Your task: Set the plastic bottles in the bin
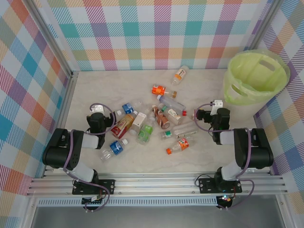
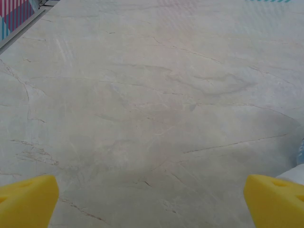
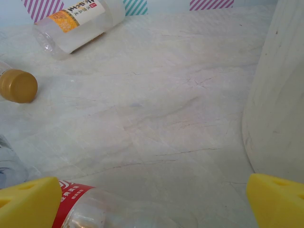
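Both pairs of jaws stand wide and empty, the left jaws over bare desk (image 2: 142, 118), the right jaws with a red-labelled bottle (image 3: 107, 213) lying low between their pads (image 3: 28, 202). We judge no pick has begun: the right must drop, close on it, then carry to the bin (image 1: 236, 90) at two o'clock. About a dozen plastic bottles (image 1: 124, 124) litter mid-desk; characters on the orange label (image 3: 76, 12) we cannot read.

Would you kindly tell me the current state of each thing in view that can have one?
Bin: upright, bag-lined, no bottles visible inside.
Bottles: lying scattered on the table, all outside the bin.
Left end effector: open, holding nothing, over bare table.
Right end effector: open, holding nothing.
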Controlling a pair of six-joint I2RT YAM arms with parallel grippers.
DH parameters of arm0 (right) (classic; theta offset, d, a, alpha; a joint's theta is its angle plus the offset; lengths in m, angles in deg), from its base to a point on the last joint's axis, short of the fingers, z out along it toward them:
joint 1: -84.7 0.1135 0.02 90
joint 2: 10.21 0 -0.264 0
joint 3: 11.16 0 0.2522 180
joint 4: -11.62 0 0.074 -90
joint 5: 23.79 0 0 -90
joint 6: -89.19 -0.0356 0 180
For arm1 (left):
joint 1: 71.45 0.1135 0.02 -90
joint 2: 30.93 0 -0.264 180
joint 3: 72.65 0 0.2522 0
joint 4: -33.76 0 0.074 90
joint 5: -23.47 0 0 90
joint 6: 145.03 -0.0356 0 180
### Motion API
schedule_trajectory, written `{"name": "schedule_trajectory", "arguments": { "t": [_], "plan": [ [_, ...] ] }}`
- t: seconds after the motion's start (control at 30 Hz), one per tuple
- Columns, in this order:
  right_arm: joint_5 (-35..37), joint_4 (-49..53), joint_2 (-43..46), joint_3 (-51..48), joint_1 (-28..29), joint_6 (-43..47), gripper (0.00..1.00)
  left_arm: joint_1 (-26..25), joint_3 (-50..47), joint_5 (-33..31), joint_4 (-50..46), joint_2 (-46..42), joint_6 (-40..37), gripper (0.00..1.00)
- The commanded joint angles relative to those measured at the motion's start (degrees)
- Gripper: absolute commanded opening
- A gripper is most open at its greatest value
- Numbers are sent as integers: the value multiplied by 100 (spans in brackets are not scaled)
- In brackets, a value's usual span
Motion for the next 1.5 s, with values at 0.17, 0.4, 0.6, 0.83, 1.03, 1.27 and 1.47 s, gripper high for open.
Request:
{"name": "schedule_trajectory", "arguments": {
  "t": [0.17,0.4,0.6,0.83,1.03,1.27,1.47],
  "plan": [
    [0,-162,49,-32,-10,-6,100,89,102,94,106,-26,-36,100],
    [0,-157,51,-32,-11,-6,100,90,104,96,101,-26,-36,100],
    [-6,-162,49,-33,-9,-7,100,88,103,94,99,-26,-36,100],
    [-180,-157,270,-100,-4,55,100,90,234,162,-280,-216,-47,100],
    [-389,1124,1456,35,-11,74,100,90,503,212,-1481,-1159,-120,100],
    [-1010,2971,2457,550,-1,-840,100,90,861,-576,-3389,-2842,1300,100],
    [-2068,4649,2297,1319,30,-664,100,90,1512,-313,-5937,-3614,3386,100]
  ]
}}
